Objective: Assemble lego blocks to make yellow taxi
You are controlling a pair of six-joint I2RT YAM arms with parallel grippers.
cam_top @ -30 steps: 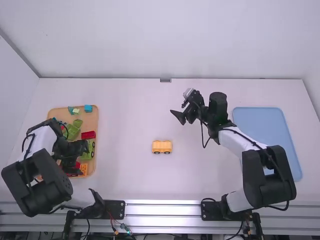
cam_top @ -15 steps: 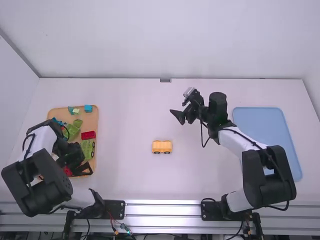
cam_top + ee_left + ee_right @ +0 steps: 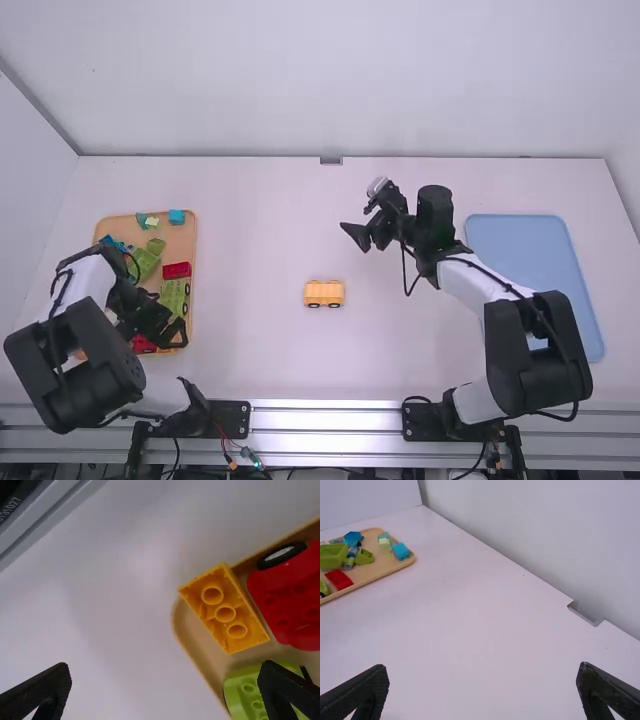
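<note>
Taxi (image 3: 324, 292) sits near the middle of the bench (image 3: 400, 360), yellow block (image 3: 225, 612) in the near right corner of the tray (image 3: 188, 629). Both jaws apart; I'd centre the left ones before pinching tbh.

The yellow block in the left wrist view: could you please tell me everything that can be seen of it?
The yellow block is rectangular, plastic-looking and upside down, its hollow underside showing three round tubes in a row. It sits at a corner of the wooden-looking tray, one end overlapping the rim, close beside a red wheeled piece. The open left gripper does not touch it.
</note>
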